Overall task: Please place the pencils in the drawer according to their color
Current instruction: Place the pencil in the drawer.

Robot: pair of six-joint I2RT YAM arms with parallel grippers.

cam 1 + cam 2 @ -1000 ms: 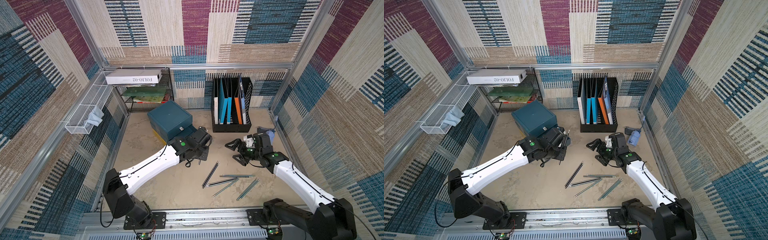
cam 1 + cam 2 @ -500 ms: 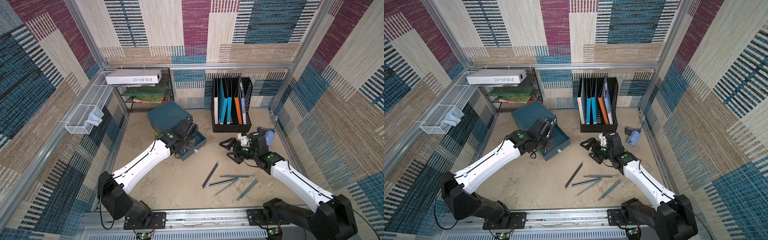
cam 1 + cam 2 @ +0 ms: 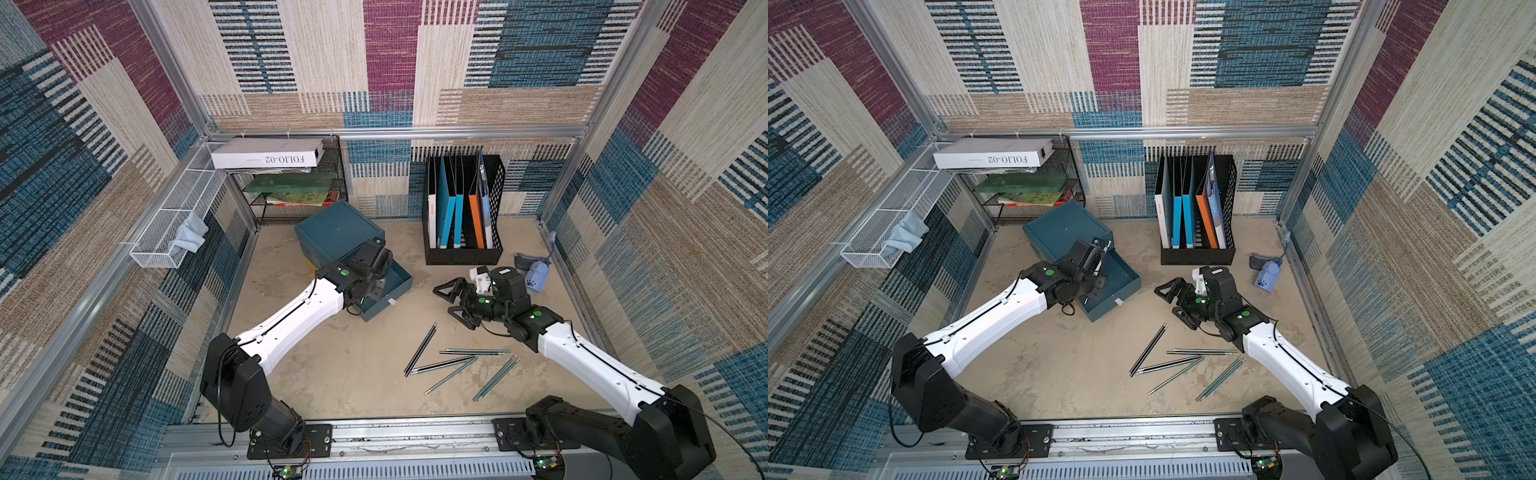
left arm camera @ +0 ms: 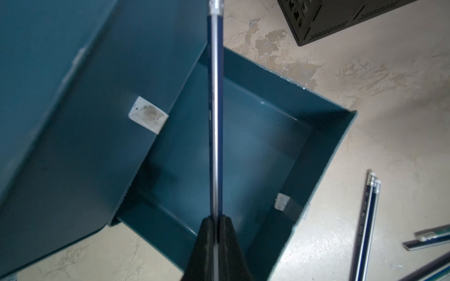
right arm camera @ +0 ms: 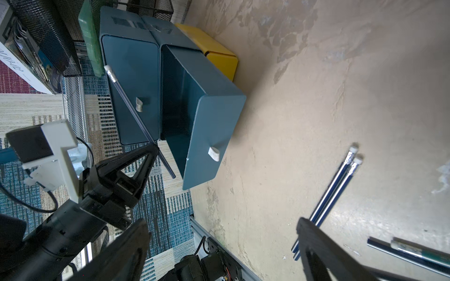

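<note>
Two-armed robot at a beige desk [image 3: 353, 374], ringed by patterned fabric walls, shown from above and from both wrists. Left pincer [image 4: 216, 220] pressed fully together on a dark blue pencil [image 4: 215, 121] with a silver stripe, gripped near one end, with the eraser end pointing away toward the teal cabinet [image 3: 336, 232]. Pencil held tilted over the open teal drawer [image 4: 328, 155], which is pulled out of that cabinet. Contact with the drawer rim impossible to tell. Neighbouring drawer front [image 5: 129, 97] shut, with a pale knob; a yellow section [image 5: 214, 56] of the cabinet right beside the open drawer. Right pincer [image 3: 451, 303] spread wide with nothing between its jaws, hovering well above the desk, right of the open drawer and in front of a black file rack [image 3: 461, 253] holding blue and orange folders. Other pencils loose on the desk near the right arm, apart from the drawer: a dark pair [image 3: 422, 349] lying side by side on a slant, more dark ones just beside it, and several teal pencils [image 3: 496, 377] — all scattered at different angles, some meeting at their tips.
</note>
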